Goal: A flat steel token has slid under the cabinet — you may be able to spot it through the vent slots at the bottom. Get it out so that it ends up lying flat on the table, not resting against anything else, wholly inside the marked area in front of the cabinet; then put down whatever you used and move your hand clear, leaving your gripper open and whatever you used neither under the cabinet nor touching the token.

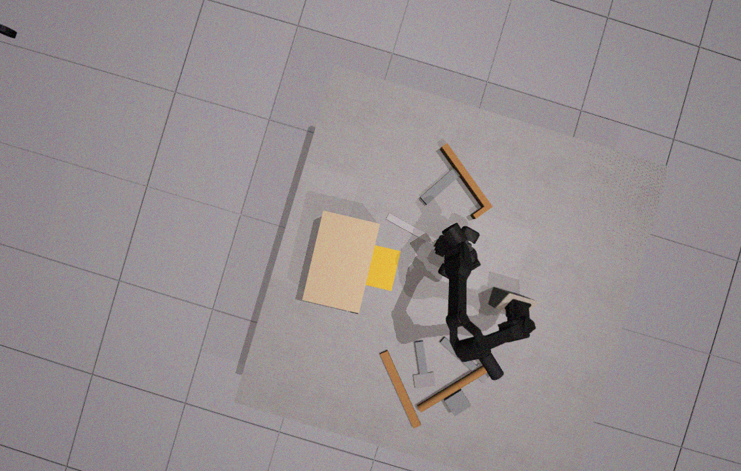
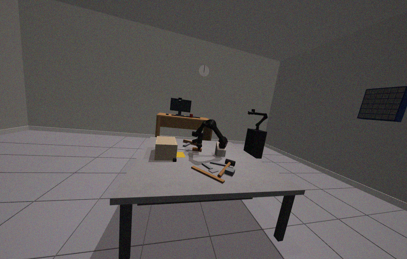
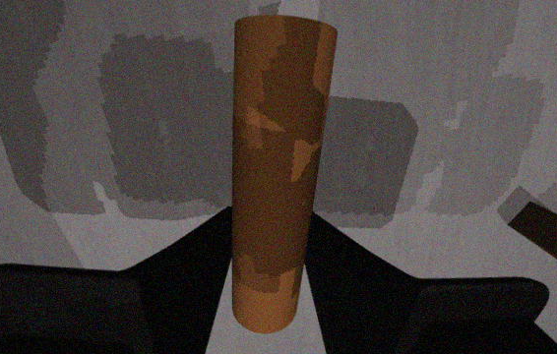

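Note:
My gripper (image 2: 199, 147) (image 3: 269, 216) is shut on the round orange handle (image 3: 278, 172) (image 2: 197, 149) of a tool. The tool's thin grey blade (image 1: 401, 224) sticks out from under the arm toward the cabinet's front far corner. Its tip is outside the cabinet and off the yellow marked area (image 1: 383, 269) (image 2: 181, 154). The beige cabinet (image 1: 341, 263) (image 2: 165, 151) stands left of the marked area. I cannot see the steel token in any view; no token shows on the visible part of the marked area. The fingertips are hidden under the arm in the top view.
An orange angled bar (image 1: 467, 175) with a grey strip (image 1: 438, 187) lies beyond the gripper. On the near side lie an orange stick (image 1: 399, 389), an orange-handled tool (image 1: 452, 388) (image 2: 224, 169) and a grey T-shaped piece (image 1: 421, 360). A black block (image 2: 174, 159) sits by the cabinet's near corner.

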Controlling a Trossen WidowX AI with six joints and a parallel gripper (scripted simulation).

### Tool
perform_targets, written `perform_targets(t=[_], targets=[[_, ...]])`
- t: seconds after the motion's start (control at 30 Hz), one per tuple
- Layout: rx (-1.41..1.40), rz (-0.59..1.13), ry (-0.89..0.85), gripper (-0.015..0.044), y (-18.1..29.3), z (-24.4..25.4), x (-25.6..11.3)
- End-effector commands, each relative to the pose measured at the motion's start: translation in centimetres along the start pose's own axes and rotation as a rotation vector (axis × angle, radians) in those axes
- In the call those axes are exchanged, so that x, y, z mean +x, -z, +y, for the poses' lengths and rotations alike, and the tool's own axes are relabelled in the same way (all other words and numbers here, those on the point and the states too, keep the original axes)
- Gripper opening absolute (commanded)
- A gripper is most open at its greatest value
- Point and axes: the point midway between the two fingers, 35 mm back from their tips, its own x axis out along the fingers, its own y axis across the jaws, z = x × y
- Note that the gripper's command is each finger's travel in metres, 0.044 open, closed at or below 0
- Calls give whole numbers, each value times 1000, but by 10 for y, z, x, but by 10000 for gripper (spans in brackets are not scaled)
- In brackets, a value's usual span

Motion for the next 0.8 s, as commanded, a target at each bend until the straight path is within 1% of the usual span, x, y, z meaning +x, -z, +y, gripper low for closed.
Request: perform_targets(t=[0.0, 0.77], targets=[[40, -5, 2, 0, -2, -2, -1], [221, -6, 2, 0, -2, -3, -1]])
